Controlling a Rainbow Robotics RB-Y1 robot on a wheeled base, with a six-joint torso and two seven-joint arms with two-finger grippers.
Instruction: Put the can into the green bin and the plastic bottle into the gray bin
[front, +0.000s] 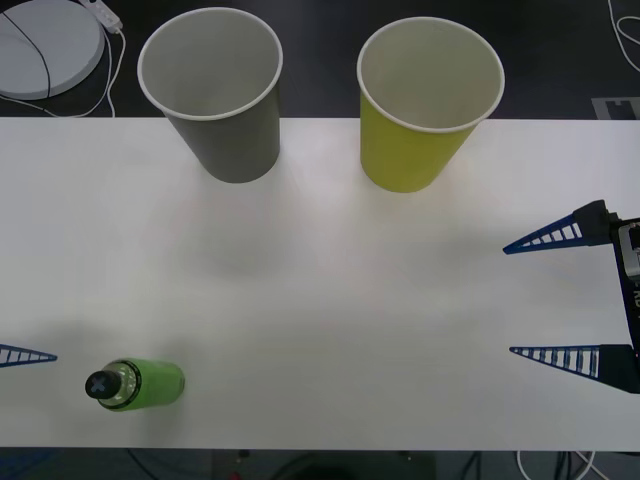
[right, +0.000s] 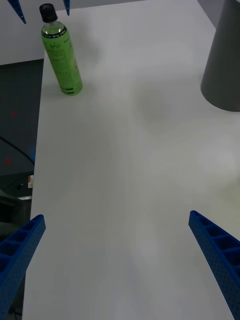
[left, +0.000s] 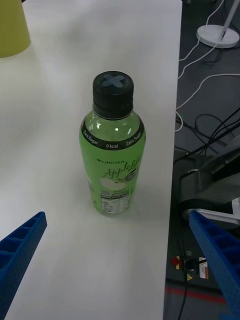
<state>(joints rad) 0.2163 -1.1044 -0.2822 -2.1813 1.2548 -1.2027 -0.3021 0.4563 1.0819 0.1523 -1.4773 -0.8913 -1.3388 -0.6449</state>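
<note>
The plastic bottle stands upright near the table's front left corner, bright green with a black cap; the left wrist view shows it close up. My left gripper is open just short of the bottle, one finger poking in at the left edge. At the table's right side my right gripper is open and holds nothing. The gray bin stands at the back left and the green bin at the back right, both upright. The can is out of view.
A white round base with a cable lies behind the table's back left. The table's front edge runs close beside the bottle, with cables and equipment on the floor below. Wide bare tabletop lies between the bottle and the bins.
</note>
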